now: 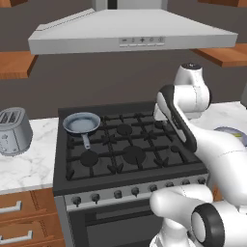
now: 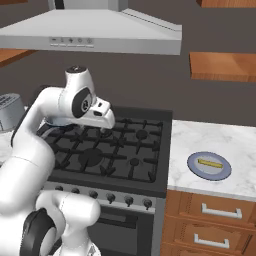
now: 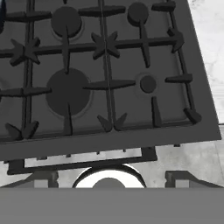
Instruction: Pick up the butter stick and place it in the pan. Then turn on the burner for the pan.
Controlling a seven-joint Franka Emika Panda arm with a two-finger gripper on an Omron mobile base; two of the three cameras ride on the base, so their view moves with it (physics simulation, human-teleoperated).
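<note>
Back wall: plain dark grey-brown, across the upper half of both base views.
Range hood (image 1: 130,31): pale grey, wide and sloped, top centre, with a row of small controls on its front edge.
Stove (image 1: 128,144): black gas cooktop with dark grates, centre of frame; a row of knobs (image 1: 118,194) along its steel front.
Counters (image 2: 220,142): white marble, either side of the stove.
Cabinets (image 2: 207,220): orange-brown wood drawers with pale bar handles, bottom corners.
Shelves (image 2: 222,65): wooden, upper right.
Toaster (image 1: 13,130): silver, left edge.

left base view: from behind-left of the arm, looking forward and down on the black gas stove (image 1: 126,144).
right base view: behind-right, same stove (image 2: 107,152).
hand view: close above its grates (image 3: 105,74).
</note>
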